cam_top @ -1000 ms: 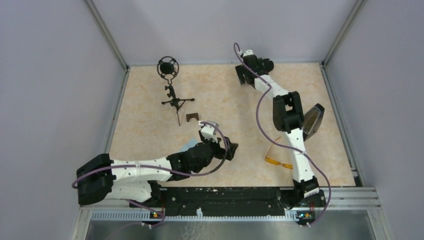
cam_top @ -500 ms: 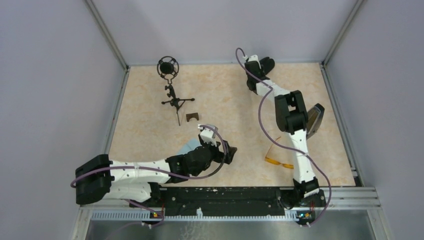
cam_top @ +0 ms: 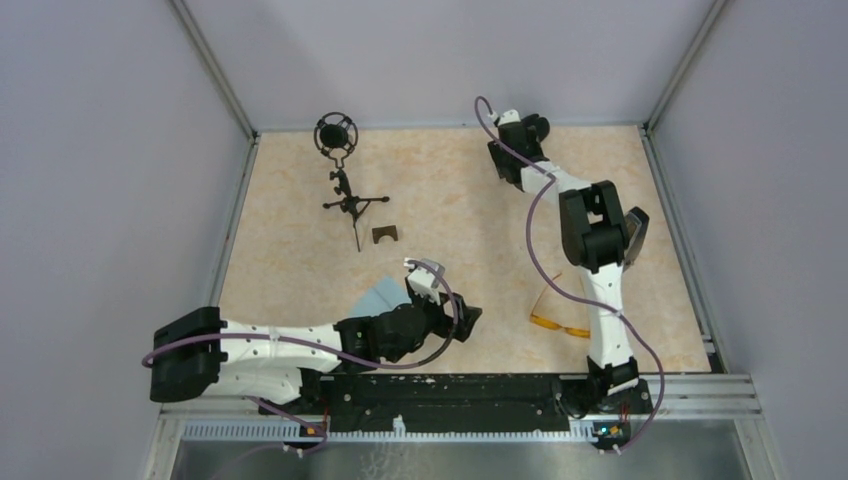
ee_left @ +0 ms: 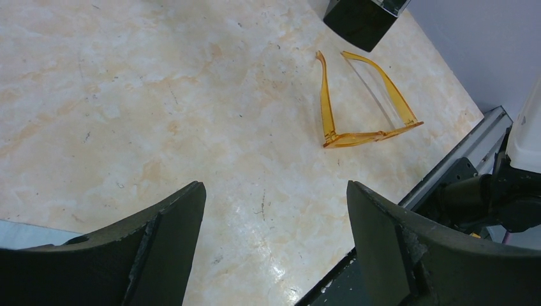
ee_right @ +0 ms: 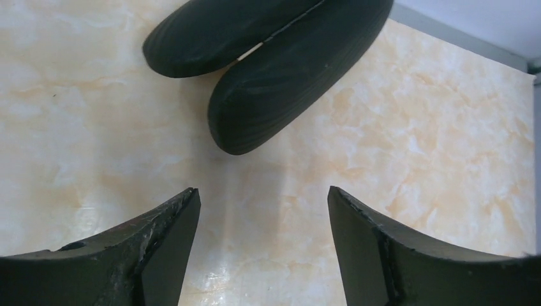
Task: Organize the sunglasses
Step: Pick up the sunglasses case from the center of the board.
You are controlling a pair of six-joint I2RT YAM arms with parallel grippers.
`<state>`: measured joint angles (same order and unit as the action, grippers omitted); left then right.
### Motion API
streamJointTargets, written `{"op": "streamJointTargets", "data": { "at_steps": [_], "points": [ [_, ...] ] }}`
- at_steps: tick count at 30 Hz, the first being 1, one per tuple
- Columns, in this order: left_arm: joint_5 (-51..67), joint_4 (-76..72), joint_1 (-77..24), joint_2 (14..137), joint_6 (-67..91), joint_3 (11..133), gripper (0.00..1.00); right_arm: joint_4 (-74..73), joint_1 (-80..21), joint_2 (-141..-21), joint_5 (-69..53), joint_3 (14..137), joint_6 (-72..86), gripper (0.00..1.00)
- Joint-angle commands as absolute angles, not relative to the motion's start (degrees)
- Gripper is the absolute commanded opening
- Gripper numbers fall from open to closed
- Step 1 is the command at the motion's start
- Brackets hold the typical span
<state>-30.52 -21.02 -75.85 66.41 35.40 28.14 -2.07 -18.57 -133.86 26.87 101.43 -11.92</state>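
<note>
Lying on the beige marbled tabletop (cam_top: 450, 200) near its front edge, the sunglasses (cam_top: 556, 320) rest with their thin orange arms unfolded, just beside the right arm's lower link. In the left wrist view they (ee_left: 370, 136) sit ahead and to the right of the left gripper (ee_left: 275, 210), well apart from it. Its jaws are spread wide with only bare table between them.

The right gripper (ee_right: 261, 210) is likewise spread and empty, and the sunglasses are out of its view. Beyond its fingertips lies the black glasses case (ee_right: 287, 57), hinged open, not touching them.

Pale lilac walls close in the table on three sides. A small microphone on a tripod stand (cam_top: 340, 140) stands at the far left, with a small brown piece (cam_top: 384, 234) near it. A light blue cloth (cam_top: 383, 297) lies partly under the left wrist.

The left arm lies low along the front edge, reaching right. The right arm stretches toward the far wall, its elbow raised over the table.
</note>
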Motion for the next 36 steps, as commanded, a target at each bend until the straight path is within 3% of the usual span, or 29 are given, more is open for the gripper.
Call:
{"op": "streamJointTargets", "data": {
  "at_steps": [1, 8, 15, 22, 25, 27, 32, 36],
  "points": [
    [-31.98, -22.92, -76.54, 65.16, 34.23, 30.59, 0.88, -3.29, -18.39, -133.12, 21.49, 106.36, -10.13, 0.75],
    [-33.88, -19.85, -76.99, 64.38, 33.61, 32.23, 0.88, 11.26, -18.63, -138.92, 28.49, 107.62, -15.30, 0.72],
    [-35.30, -19.85, -77.08, 63.23, 33.05, 31.88, 0.88, 13.00, -18.55, -143.29, 32.10, 111.55, -19.18, 0.68],
    [-34.39, -19.93, -77.08, 63.50, 33.41, 32.05, 0.87, 20.39, -18.65, -138.94, 34.37, 103.77, -21.46, 0.42],
    [-34.00, -20.60, -77.17, 63.69, 33.64, 31.55, 0.87, 24.08, -18.67, -134.17, 34.00, 98.04, -22.41, 0.21],
    [-33.94, -20.73, -77.17, 63.59, 33.22, 31.55, 0.87, 25.26, -18.55, -130.53, 33.76, 93.78, -22.56, 0.02],
    [-35.62, -18.23, -77.17, 62.74, 31.30, 31.54, 0.88, 20.74, -18.54, -116.73, 29.06, 84.59, -17.90, 0.00],
    [-36.45, -13.69, -77.17, 61.03, 31.21, 31.55, 0.88, 7.25, -17.95, -104.90, 15.53, 79.11, -6.78, 0.00]
  ]
}}
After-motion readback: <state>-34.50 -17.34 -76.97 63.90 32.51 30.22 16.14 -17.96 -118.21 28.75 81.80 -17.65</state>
